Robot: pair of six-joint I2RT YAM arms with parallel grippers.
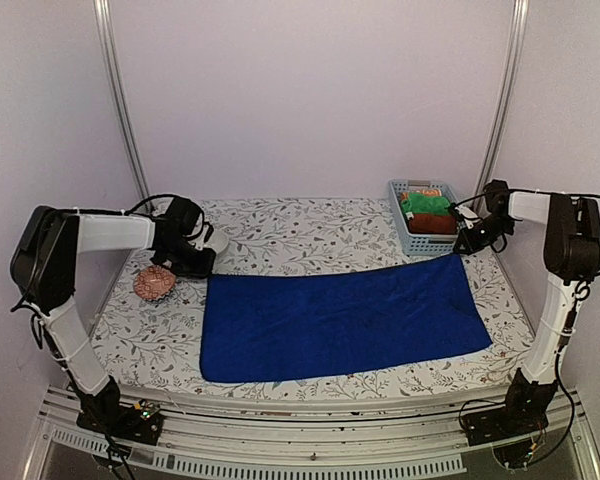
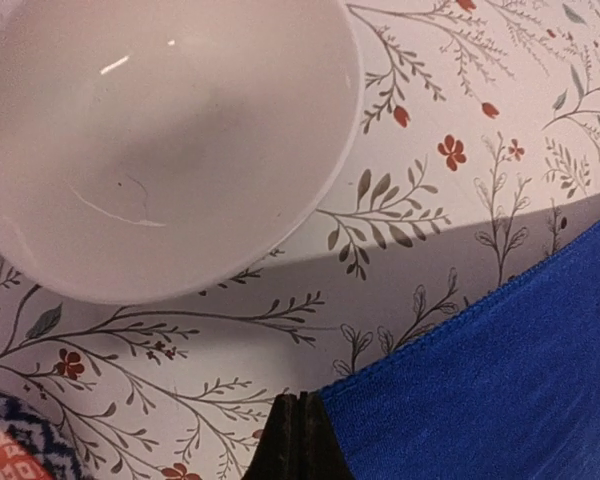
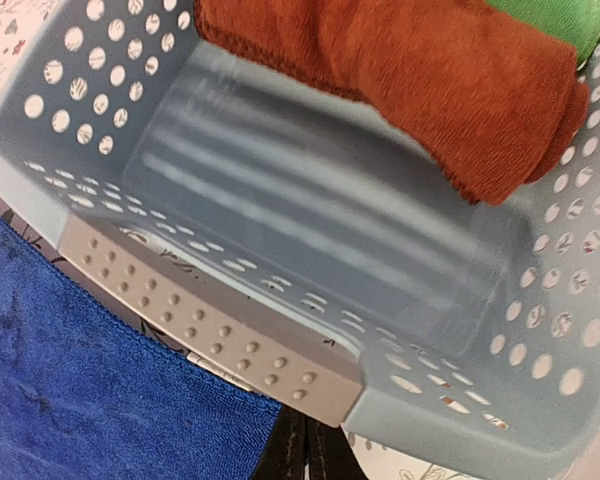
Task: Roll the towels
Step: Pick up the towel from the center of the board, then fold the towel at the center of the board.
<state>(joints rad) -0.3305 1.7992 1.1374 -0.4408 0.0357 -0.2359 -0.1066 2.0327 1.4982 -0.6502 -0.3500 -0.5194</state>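
The blue towel (image 1: 340,318) lay flat mid-worktop toward the near edge, the red towel (image 3: 430,80) sat in the basket (image 3: 210,330) at the far right corner, the left gripper (image 2: 298,425) was closed at the blue towel's far left corner beside a white bowl (image 2: 150,150), and the right gripper (image 3: 305,445) was closed at its far right corner, grip on cloth unclear.

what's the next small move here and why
Probably lift both far corners slightly and curl them toward the near edge to start the roll. The royal blue rectangular cloth towel lies flat and unrolled, with the left gripper and right gripper shut at its far corners, apparently pinching them.
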